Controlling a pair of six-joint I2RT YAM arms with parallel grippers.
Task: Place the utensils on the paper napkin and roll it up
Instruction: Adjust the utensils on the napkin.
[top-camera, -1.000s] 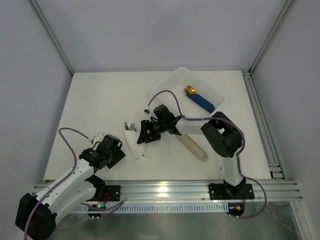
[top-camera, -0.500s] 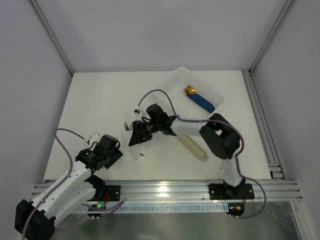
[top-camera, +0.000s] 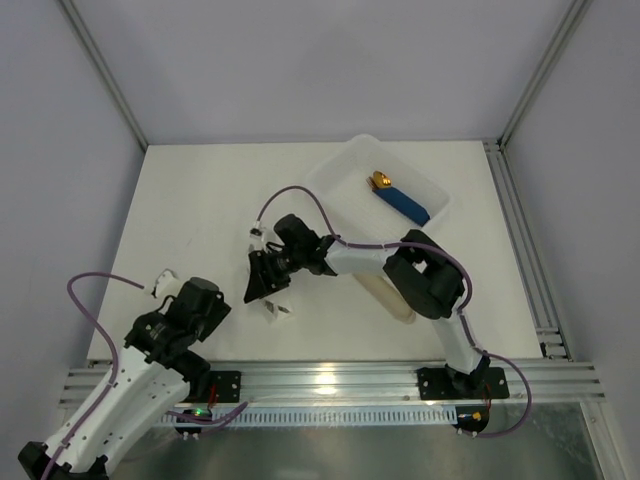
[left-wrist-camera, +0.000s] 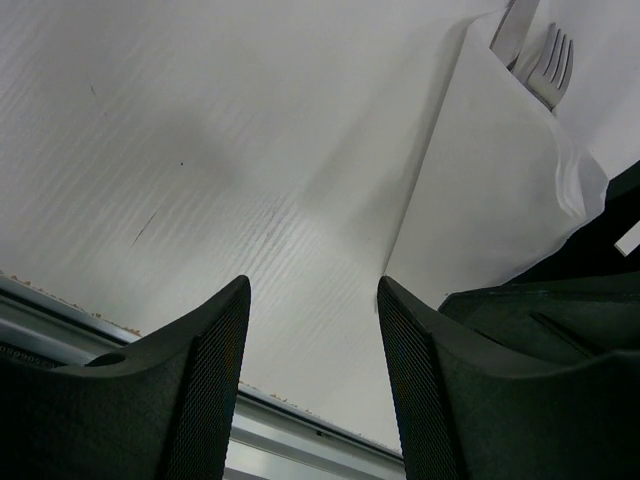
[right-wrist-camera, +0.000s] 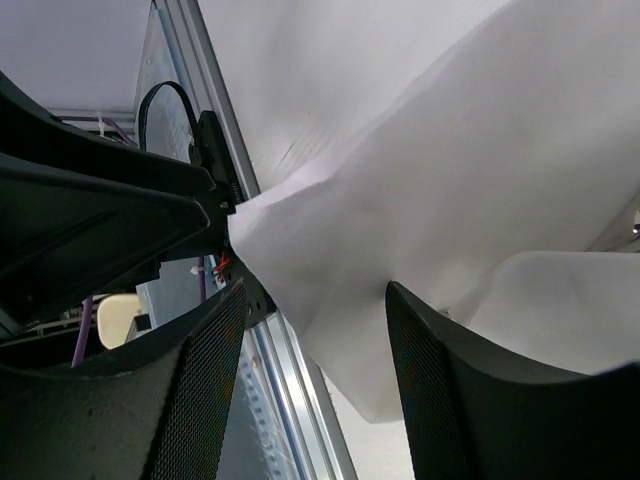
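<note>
The paper napkin (left-wrist-camera: 490, 180) lies folded into a narrow white bundle on the table. The utensils (left-wrist-camera: 545, 65) stick out of its far end as fork tines and a knife blade. In the top view only a near corner of the napkin (top-camera: 277, 306) shows, and my right gripper (top-camera: 260, 283) covers the rest. In the right wrist view the right gripper (right-wrist-camera: 315, 380) is open, with the raised napkin fold (right-wrist-camera: 450, 170) just ahead of its jaws. My left gripper (top-camera: 205, 300) (left-wrist-camera: 312, 380) is open and empty, left of the bundle near the front edge.
A white plastic tray (top-camera: 345, 165) at the back right holds the blue-handled gold-tipped piece (top-camera: 400, 200). A beige oblong sleeve (top-camera: 388, 297) lies right of the napkin, under the right arm. An aluminium rail (top-camera: 330, 378) runs along the front edge.
My right gripper has moved left and nearer across the napkin, carrying its fold over the utensils. My left arm has drawn back to the left, away from the napkin.
</note>
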